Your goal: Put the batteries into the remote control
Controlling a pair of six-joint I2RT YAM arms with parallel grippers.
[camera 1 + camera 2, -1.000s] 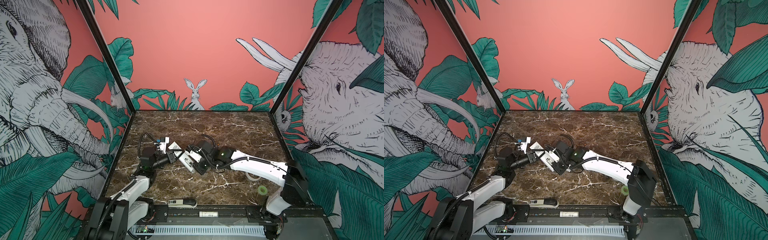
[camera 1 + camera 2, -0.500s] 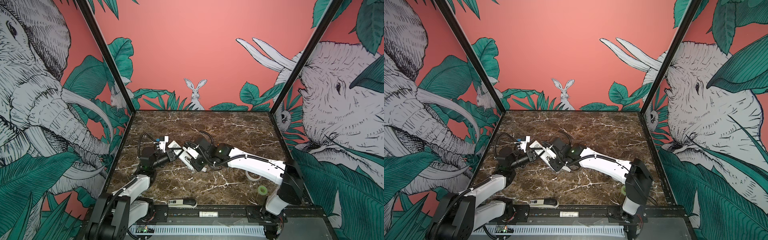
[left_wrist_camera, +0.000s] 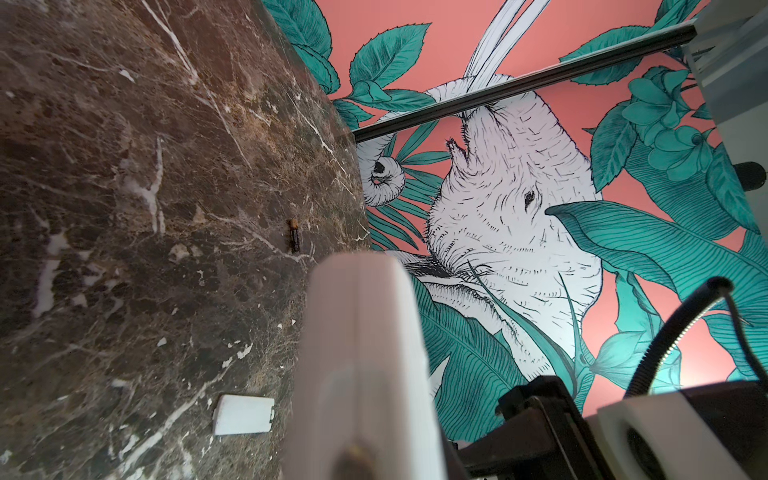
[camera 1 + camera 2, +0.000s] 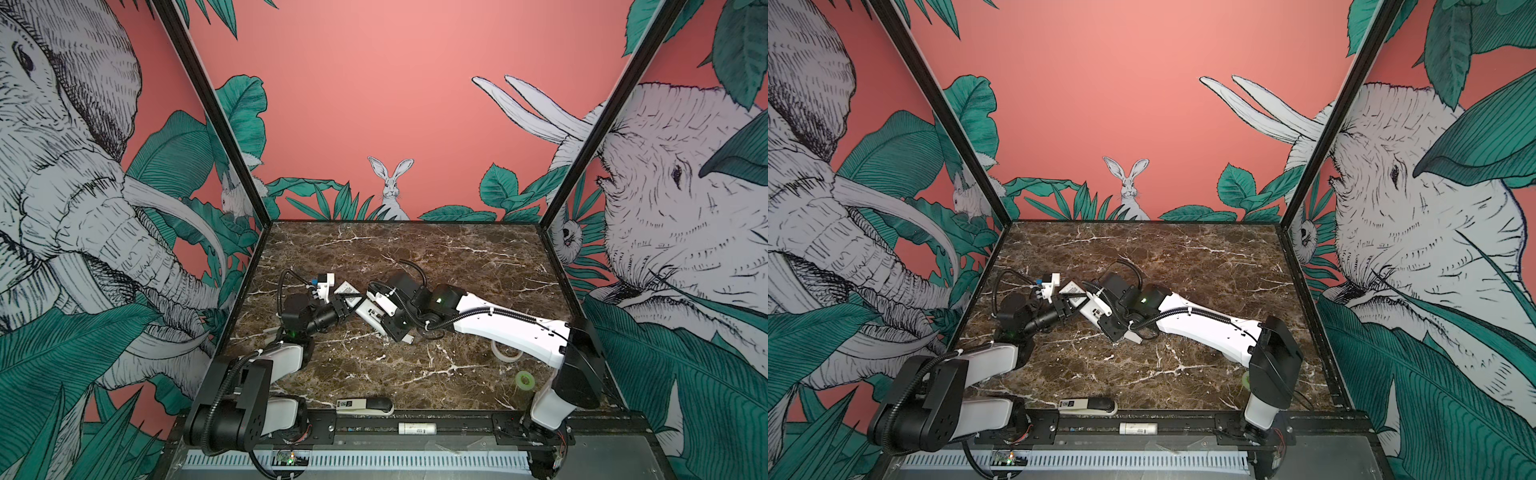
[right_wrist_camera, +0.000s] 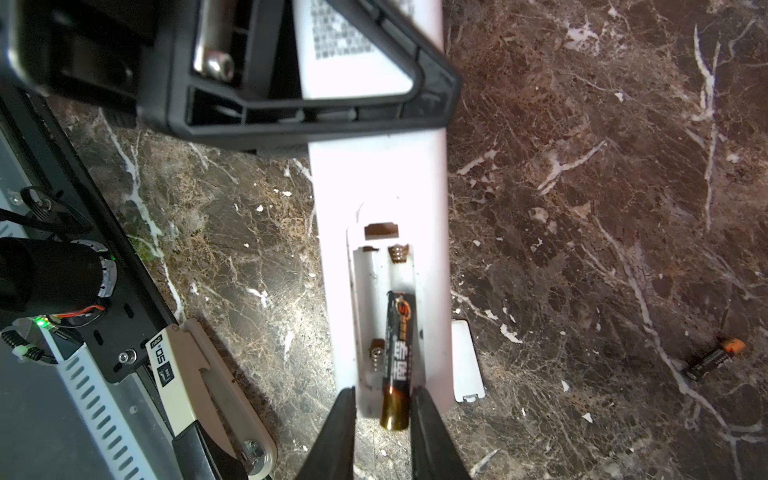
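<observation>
Right end effector (image 5: 384,399) sits at the open end of the remote (image 5: 376,187); its fingers (image 5: 343,419) are slightly apart either side of a battery (image 5: 397,353); a sliver of white shows between one finger and the battery, so I read it as loose, not clamped. Left end effector (image 4: 345,308) is closed tight on the remote's other half, with the open bay (image 5: 372,299) facing the right arm; whether the remote touches the tabletop (image 5: 582,208) I can't tell. Battery lies in one slot of the bay but isn't seated; its gold end overhangs the remote's end and its far tip stops short of the spring (image 5: 398,253). Neighbouring slot is empty; second battery (image 5: 715,357) lies on the tabletop well apart from the remote; cover (image 5: 467,361) lies flat on the tabletop near the remote.

Step in hand, as I judge it: seating the first battery. To do it well: push along the slot toward the spring until the gold end clears the end wall, then press down; keep the fingers narrow so they don't catch the bay walls; the left hold needs to be firm against the push, else the remote slides in the grip; polarity I can't read, worth checking. Risk: the battery pops out under spring load if let go early.
</observation>
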